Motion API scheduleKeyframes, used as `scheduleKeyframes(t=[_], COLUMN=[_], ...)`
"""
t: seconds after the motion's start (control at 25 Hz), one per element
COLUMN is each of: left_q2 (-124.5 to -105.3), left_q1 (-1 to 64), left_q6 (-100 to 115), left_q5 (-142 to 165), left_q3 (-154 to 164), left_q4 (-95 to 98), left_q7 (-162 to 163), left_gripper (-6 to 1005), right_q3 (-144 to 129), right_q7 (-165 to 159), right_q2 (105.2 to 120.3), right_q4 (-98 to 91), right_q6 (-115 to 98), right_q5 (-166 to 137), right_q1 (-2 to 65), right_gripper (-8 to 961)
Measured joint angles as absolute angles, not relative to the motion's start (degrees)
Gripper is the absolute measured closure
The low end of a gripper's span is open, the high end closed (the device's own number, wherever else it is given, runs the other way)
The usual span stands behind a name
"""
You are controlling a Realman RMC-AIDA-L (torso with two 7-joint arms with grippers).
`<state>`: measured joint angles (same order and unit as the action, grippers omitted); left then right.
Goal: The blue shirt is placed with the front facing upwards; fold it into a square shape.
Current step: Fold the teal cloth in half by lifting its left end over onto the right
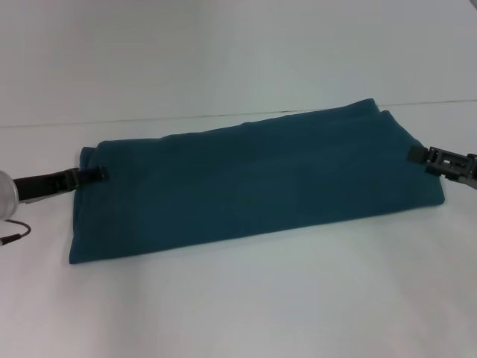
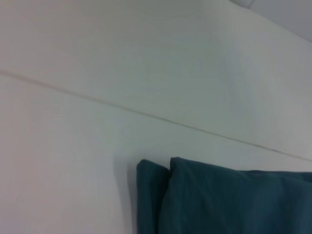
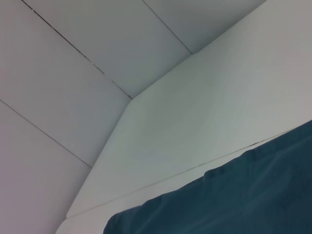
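The white surface (image 1: 238, 306) carries the shirt (image 1: 253, 186), which lies across the middle of it as a long, narrow band already doubled over, running from the robot's left to its right. No lettering, collar or tag shows; only plain teal cloth faces up.

The shirt looks like soft, light cotton. It will likely sag and drape wherever it is not supported, and the stacked layers may slide over one another or fall open if only the top one is pinched. It is not fragile or slippery. Judging from its shape, the best hold is at the two short ends, catching every layer at once near the edge, so that one end can be carried over the other to make the square.

The left end effector (image 1: 99, 174) sits at the band's left end and the right end effector (image 1: 417, 155) at its right end, each tip over the cloth near its edge. Whether their fingers are apart or closed on the fabric I cannot tell.

The sleeves and the number of layers are hidden inside the fold. The wrist views show only a corner and an edge of the cloth, with no fingers. Both arms are cut off at the picture's sides.
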<state>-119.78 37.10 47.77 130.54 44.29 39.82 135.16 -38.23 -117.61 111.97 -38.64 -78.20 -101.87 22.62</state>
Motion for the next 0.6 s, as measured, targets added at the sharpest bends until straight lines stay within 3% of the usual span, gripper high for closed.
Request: scheduleKeyframes(t=[0.6], left_q2=[-119.15], left_q1=[38.56], left_q6=[44.98], left_q5=[130.83], left_q3=[44.32], left_q4=[34.59], left_q7=[133.43], left_gripper=[140], right_q3=[-38.23], right_q7=[-117.28], right_q2=[111.97], right_q4=[-37.94], right_q6=[-78.09], right_q5=[-101.96], right_q1=[22.28], right_gripper=[23])
